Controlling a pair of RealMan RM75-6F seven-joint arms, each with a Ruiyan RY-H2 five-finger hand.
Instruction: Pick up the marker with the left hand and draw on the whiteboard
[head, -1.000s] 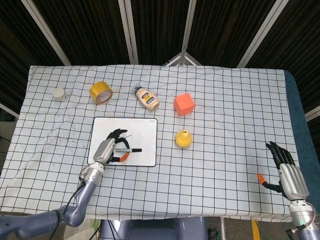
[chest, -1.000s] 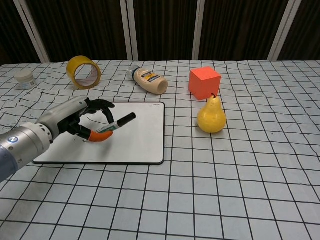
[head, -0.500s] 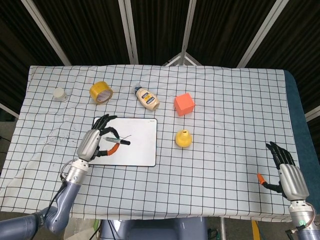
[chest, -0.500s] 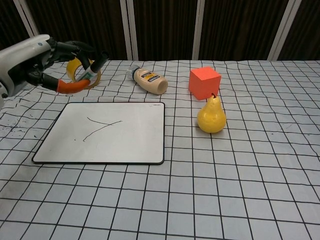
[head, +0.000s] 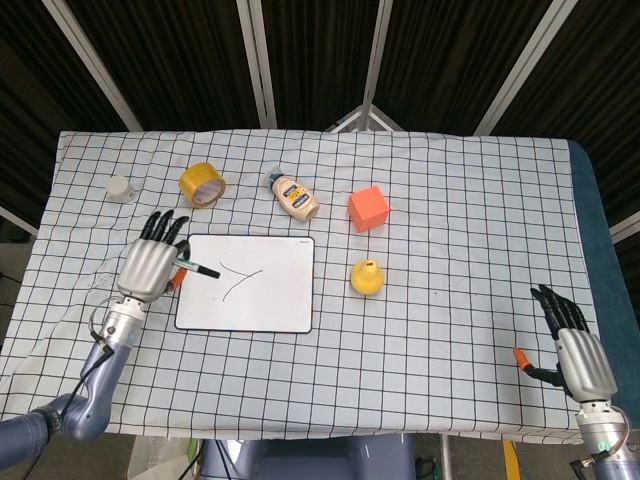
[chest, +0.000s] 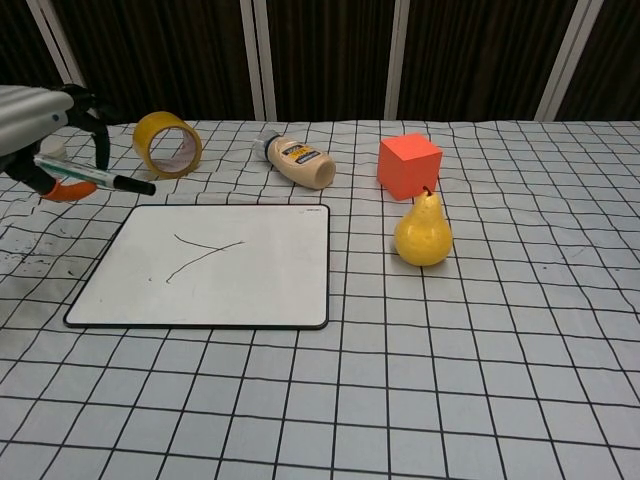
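Note:
The whiteboard (head: 265, 305) (chest: 260, 285) lies flat on the checked cloth and carries thin black pen strokes (head: 243, 281) (chest: 200, 256). My left hand (head: 147, 268) (chest: 35, 125) hovers raised just off the board's left edge. It holds the marker (head: 198, 268) (chest: 95, 179), whose black tip points right over the board's upper left corner. My right hand (head: 577, 347) rests at the table's near right corner with its fingers spread and nothing in it; the chest view does not show it.
A yellow tape roll (head: 202, 184) (chest: 168, 144), a mayonnaise bottle (head: 292, 194) (chest: 297, 161) and a small white jar (head: 120, 188) lie behind the board. A red cube (head: 368, 208) (chest: 409, 166) and a yellow pear (head: 367, 277) (chest: 423, 233) stand to its right.
My left hand lifted the marker off the whiteboard and drew back to the left, beyond the board's edge. The strokes it covered now show. The right hand stayed put.

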